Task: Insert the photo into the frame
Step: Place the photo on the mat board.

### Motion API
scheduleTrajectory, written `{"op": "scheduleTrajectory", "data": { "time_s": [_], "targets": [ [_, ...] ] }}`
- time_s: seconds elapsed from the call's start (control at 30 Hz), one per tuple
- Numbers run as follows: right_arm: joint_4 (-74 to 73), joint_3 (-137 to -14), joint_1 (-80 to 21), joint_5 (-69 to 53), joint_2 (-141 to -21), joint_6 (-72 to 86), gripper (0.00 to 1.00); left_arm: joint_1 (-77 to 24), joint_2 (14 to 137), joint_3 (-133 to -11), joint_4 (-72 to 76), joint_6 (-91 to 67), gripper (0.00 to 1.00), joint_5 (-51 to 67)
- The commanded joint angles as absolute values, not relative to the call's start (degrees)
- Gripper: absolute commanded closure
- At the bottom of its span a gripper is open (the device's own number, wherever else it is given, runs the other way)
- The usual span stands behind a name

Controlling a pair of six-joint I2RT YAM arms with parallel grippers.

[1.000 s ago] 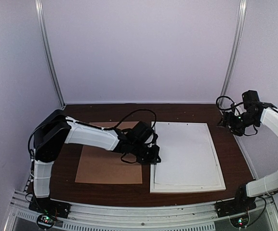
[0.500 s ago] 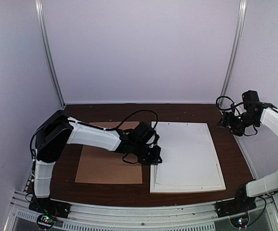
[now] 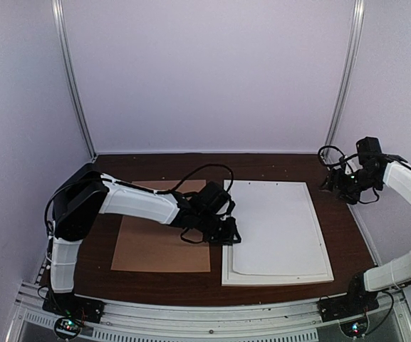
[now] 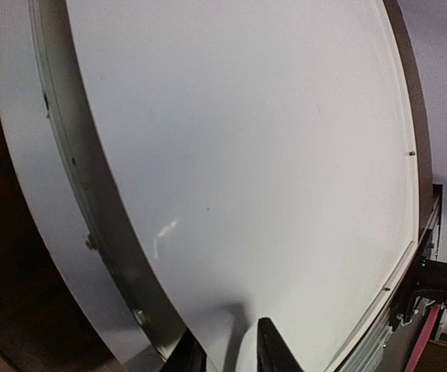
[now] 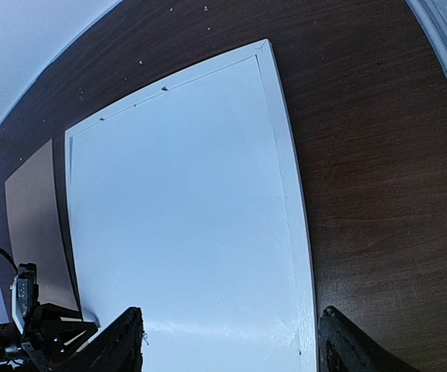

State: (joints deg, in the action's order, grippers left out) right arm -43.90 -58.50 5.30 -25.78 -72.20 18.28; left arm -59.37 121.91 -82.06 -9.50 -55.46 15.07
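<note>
The frame (image 3: 322, 235) lies flat on the right half of the table, white rim up. A plain white sheet (image 3: 276, 221) without a window lies inside it; this is the photo print side down, so its picture is hidden. My left gripper (image 3: 228, 237) is low at the frame's left rim, opening slightly at the sheet's left edge near the front corner, which curves up slightly. In the left wrist view the sheet (image 4: 246, 155) passes between the fingers (image 4: 273, 353) beside the rim (image 4: 22, 155). My right gripper (image 3: 331, 187) hangs open and empty above the frame's far right corner (image 5: 289, 186).
A plain brown backing board (image 3: 159, 246) lies flat left of the frame, partly under my left arm. It also shows in the right wrist view (image 5: 33, 217). Dark wooden table, white walls and metal posts around; a metal rail runs along the front edge.
The sheet's left edge stood raised a second ago. My left gripper has lowered it, so it now lies almost flat in the frame. The right arm has barely moved.
</note>
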Motion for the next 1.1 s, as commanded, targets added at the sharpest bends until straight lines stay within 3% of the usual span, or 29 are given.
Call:
{"op": "scheduleTrajectory", "data": {
  "time_s": [0.0,0.33,1.07],
  "targets": [
    [-42.7,-57.9,5.8,-26.6,-72.6,18.3,0.23,-59.8,122.3,-83.2,-10.3,-54.9,0.75,13.8],
    [-42.0,-57.7,5.7,-27.2,-73.2,18.6,0.23,-59.9,122.0,-83.1,-11.7,-54.1,0.67,13.0],
    [-41.2,-56.4,5.6,-27.6,-73.2,18.6,0.23,-59.8,122.5,-82.8,-11.3,-54.1,0.97,12.8]
  ]
}}
